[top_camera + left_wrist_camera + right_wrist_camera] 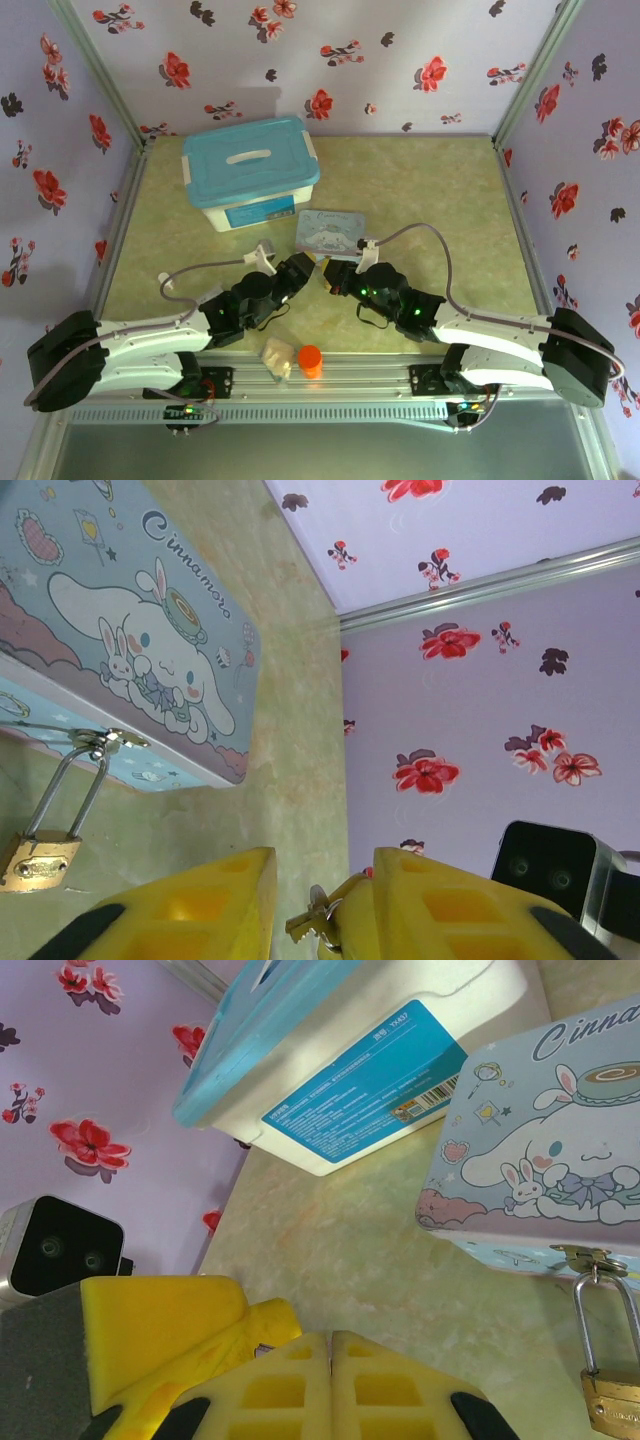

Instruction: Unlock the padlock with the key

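Observation:
A small brass padlock [40, 860] [612, 1400] hangs by its thin silvery shackle from the hasp of the pale blue cartoon tin [333, 232] [130, 630] [560, 1160]. Both grippers meet just in front of the tin. My right gripper [335, 277] [331, 1338] is shut, and the tiny key [312, 917] with its ring sticks out sideways from its tips. Those tips and the key sit between the yellow fingers of my left gripper [303, 268] [325, 870]. The left jaws stand a narrow way apart, with a small gap still showing beside the key's blade.
A white box with a teal lid [250, 170] [350, 1060] stands behind the tin at the back left. An orange cylinder [310, 360] and a beige lump [277, 357] lie at the near edge between the arm bases. Floral walls enclose the table.

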`<state>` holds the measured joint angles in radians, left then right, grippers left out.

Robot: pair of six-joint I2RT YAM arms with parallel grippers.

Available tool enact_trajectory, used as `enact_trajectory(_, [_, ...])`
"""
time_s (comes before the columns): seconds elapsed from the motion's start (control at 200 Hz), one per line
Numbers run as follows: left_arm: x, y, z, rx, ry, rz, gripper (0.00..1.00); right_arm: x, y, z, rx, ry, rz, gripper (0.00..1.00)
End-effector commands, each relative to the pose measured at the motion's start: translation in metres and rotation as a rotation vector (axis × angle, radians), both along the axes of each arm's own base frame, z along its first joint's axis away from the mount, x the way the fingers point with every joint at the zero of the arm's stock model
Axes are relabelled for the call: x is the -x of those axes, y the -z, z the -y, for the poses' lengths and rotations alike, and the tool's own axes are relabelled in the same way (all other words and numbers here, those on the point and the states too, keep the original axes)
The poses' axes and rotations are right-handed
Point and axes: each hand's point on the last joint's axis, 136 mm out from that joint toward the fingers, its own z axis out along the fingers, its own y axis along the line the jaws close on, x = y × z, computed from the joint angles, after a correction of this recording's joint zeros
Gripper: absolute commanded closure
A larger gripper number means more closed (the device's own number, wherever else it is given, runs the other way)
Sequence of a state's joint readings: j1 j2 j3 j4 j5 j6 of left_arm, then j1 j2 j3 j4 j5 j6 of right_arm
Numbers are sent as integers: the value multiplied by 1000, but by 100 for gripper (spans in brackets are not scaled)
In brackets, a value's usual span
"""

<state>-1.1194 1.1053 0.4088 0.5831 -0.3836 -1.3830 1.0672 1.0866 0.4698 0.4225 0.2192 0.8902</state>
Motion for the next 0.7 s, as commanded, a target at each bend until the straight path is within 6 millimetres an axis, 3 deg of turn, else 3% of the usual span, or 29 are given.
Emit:
enact_trajectory(0.0, [-2,-9,4,12,5,20,79,-1,-3,2,2,16,34,100])
enact_trajectory(0.23, [-2,-8,12,-4,56,18,81,0,-1,5,-1,16,37,100])
enact_trajectory(0.34, [-2,-6,13,-8,61,10,98,2,1,6,0,15,32,100])
enact_trajectory(0.51, [-4,-8,14,-21,81,15,100,4,6,8,-12,15,29,100])
enact_trajectory(0.56, [-4,-9,13,-36,88,26,100,6,6,9,-24,4,34,83])
enact_trajectory(0.575, [-4,-10,13,-43,92,30,100,6,6,9,-25,3,37,72])
enact_trajectory(0.63, [-5,-14,10,-83,108,58,100,8,6,14,-6,-4,58,43])
enact_trajectory(0.695, [-6,-21,10,-188,171,117,100,8,2,27,27,2,91,25])
